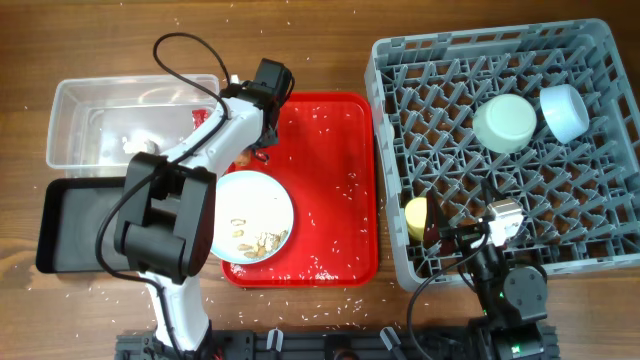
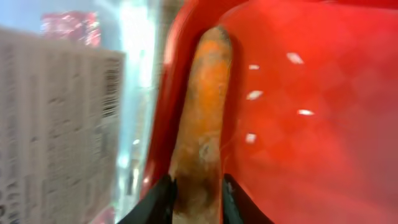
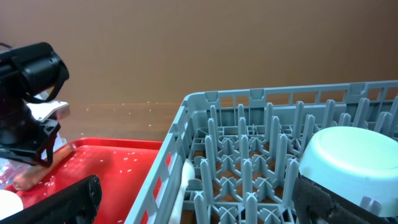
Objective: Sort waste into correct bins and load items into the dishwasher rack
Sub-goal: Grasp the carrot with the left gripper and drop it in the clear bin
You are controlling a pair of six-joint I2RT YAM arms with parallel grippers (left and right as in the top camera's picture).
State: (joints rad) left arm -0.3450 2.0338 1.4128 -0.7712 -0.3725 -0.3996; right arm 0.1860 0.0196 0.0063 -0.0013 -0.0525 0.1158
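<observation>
- The small orange carrot [image 2: 202, 118] lies at the left edge of the flat red serving tray [image 1: 335, 180], lengthwise along the tray's raised rim. Its near end sits between the tips of the left claw [image 2: 198, 200].
- The clear rectangular plastic tub [image 1: 75, 100] stands furthest left at the back. In it are a crumpled white tissue ball [image 1: 135, 145] and, at its right end, a red foil wrapper [image 1: 203, 115].
- The shallow black rectangular tray [image 1: 70, 225] lies just in front of the tub, partly under the left arm.
- The left claw is clamped on the carrot: its black fingers [image 2: 157, 200] press the carrot's two sides, down at the tray, just beside the tub's right wall.
- The light blue round plate [image 1: 232, 195] rests on the near left part of the red tray, in front of the claw and apart from it. Brown food scraps [image 1: 262, 240] lie on it.
- The large grey dishwasher rack [image 1: 600, 250] stands just right of the red tray.
- A small yellow cup [image 1: 416, 218] sits by the rack's left wall.
- The right claw [image 3: 205, 202] hangs over the rack's near left part, jaws wide apart and holding nothing.
- A pale green bowl [image 1: 507, 122] lies upside down toward the back of the rack, with a small light blue bowl [image 1: 563, 110] touching it on the right.
</observation>
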